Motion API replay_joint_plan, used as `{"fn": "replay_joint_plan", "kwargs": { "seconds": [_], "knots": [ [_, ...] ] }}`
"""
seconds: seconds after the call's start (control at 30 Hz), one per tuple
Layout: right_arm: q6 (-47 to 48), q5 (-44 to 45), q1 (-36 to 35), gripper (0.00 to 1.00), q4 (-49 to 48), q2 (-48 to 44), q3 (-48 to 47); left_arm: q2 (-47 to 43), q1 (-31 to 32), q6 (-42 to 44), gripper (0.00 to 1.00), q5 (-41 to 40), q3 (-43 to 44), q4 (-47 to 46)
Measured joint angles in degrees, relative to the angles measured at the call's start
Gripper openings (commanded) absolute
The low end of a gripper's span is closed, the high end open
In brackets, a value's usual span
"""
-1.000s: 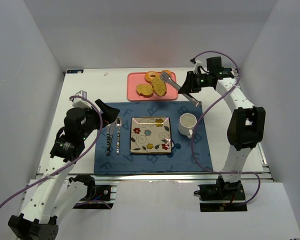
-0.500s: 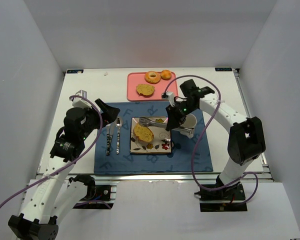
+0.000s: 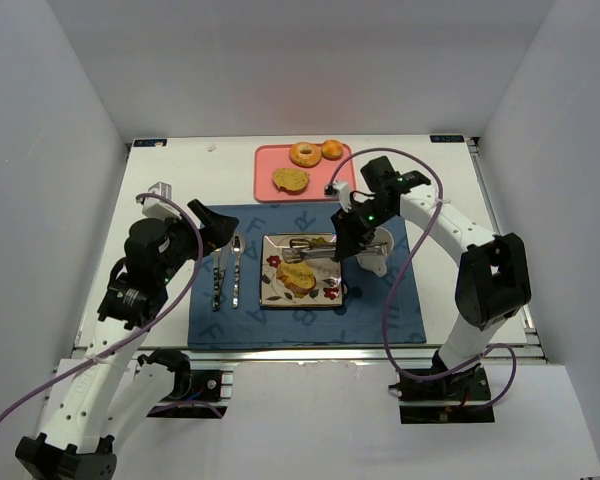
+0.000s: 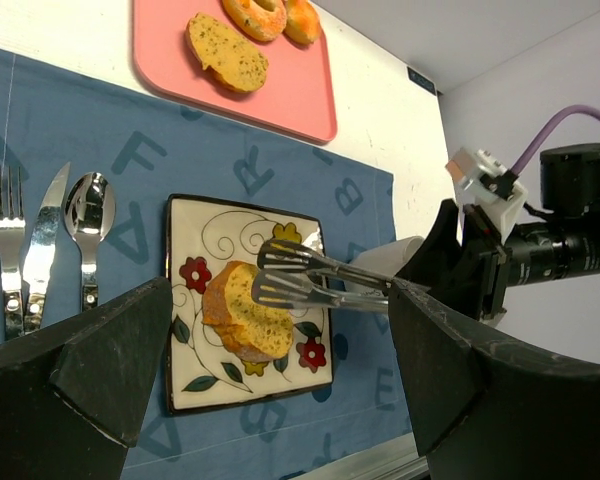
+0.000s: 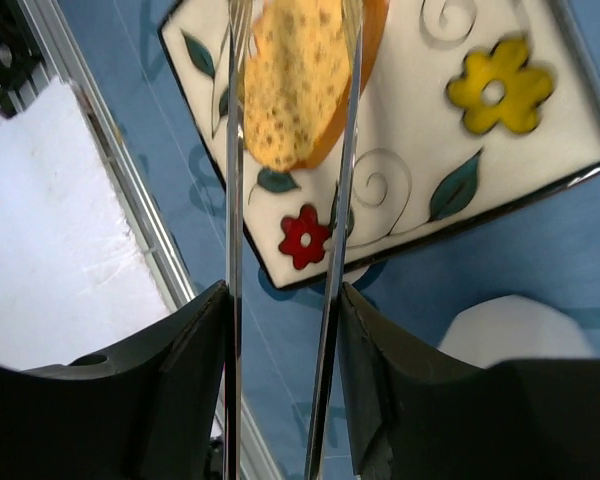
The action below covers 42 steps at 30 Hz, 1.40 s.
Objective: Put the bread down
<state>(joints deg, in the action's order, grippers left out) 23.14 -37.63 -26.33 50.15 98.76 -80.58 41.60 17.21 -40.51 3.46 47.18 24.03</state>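
A toasted bread slice (image 3: 296,275) lies on the flowered square plate (image 3: 275,250). My right gripper (image 3: 350,232) is part open, holding metal tongs (image 3: 315,248), whose heads hover just over the slice. In the right wrist view the tongs' arms (image 5: 233,250) are spread, held between my fingers (image 5: 195,340), with the slice (image 5: 305,75) beyond them on the plate (image 5: 500,160). The left wrist view shows the slice (image 4: 245,320), the tongs (image 4: 310,275) and the plate (image 4: 195,370). My left gripper (image 3: 212,225) is open and empty, left of the plate.
A pink tray (image 3: 320,185) at the back holds another slice (image 3: 291,179), a bagel (image 3: 304,153) and a bun (image 3: 332,150). A fork, knife and spoon (image 3: 226,270) lie left of the plate on the blue mat (image 3: 210,320). A white mug (image 3: 378,252) stands right of the plate.
My right arm carried a slice in the tongs from the pink tray to the plate. The slice now lies on the plate, with the tongs just above it. The left arm barely moved.
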Motion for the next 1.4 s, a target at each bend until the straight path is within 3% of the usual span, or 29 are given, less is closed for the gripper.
{"fn": "replay_joint_plan", "kwargs": {
  "seconds": [0.2, 0.43, 0.77, 0.87, 1.03, 1.4],
  "knots": [
    [-1.6, -0.81, 1.11, 0.48, 0.22, 0.46, -6.82, -1.07, 0.0, -0.02, 0.98, -0.02, -0.57, 0.0],
    [-8.31, -1.68, 8.0, 0.49, -2.36, 6.71, -17.94, -0.96, 0.0, 0.0, 0.98, -0.02, -0.76, 0.2],
    [-20.48, 9.07, 17.84, 0.48, -11.96, 21.66, -33.97, 0.39, 0.0, -0.02, 0.98, 0.0, -0.76, 0.13],
    [-22.36, 12.76, 18.62, 0.54, -14.12, 26.53, -37.97, 0.92, 0.0, -0.02, 0.98, -0.02, -0.76, 0.11],
    [-23.91, 15.85, 18.43, 0.56, -16.02, 31.82, -42.12, 1.36, 0.0, -0.31, 0.98, -0.02, -0.76, -0.11],
    [-24.98, 17.31, 17.99, 0.62, -19.1, 33.9, -44.81, 3.82, 0.0, -0.66, 0.98, 0.11, -0.76, -0.96]
  ]
}}
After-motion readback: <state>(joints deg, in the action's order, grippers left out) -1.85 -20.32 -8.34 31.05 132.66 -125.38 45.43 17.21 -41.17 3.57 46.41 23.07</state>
